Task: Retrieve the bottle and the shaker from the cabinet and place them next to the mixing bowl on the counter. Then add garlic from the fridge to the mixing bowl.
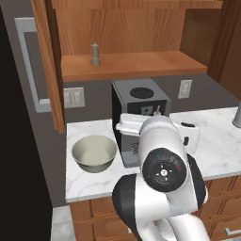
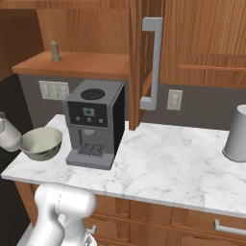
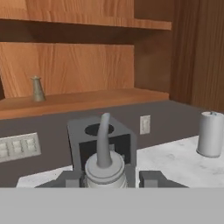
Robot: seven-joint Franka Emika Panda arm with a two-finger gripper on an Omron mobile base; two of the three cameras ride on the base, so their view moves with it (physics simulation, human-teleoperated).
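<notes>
On the marble worktop (image 1: 221, 146) the bowl (image 1: 94, 153) sits left of a coffee machine (image 2: 93, 122). The shaker (image 1: 95, 54) stands on the cabinet (image 1: 132, 63) shelf. Our pincer (image 3: 106, 178) is clamped on the white bottle (image 3: 104, 164), upright above the worktop before the machine.

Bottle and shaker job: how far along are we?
Done: the bottle is out of the cabinet, clamped in the shut claw above the counter. In hand: carrying it toward the mixing bowl; it is not set down yet. Left: the shaker stands on the cabinet shelf, untouched, and the bowl looks empty, so the garlic run has not happened.
</notes>
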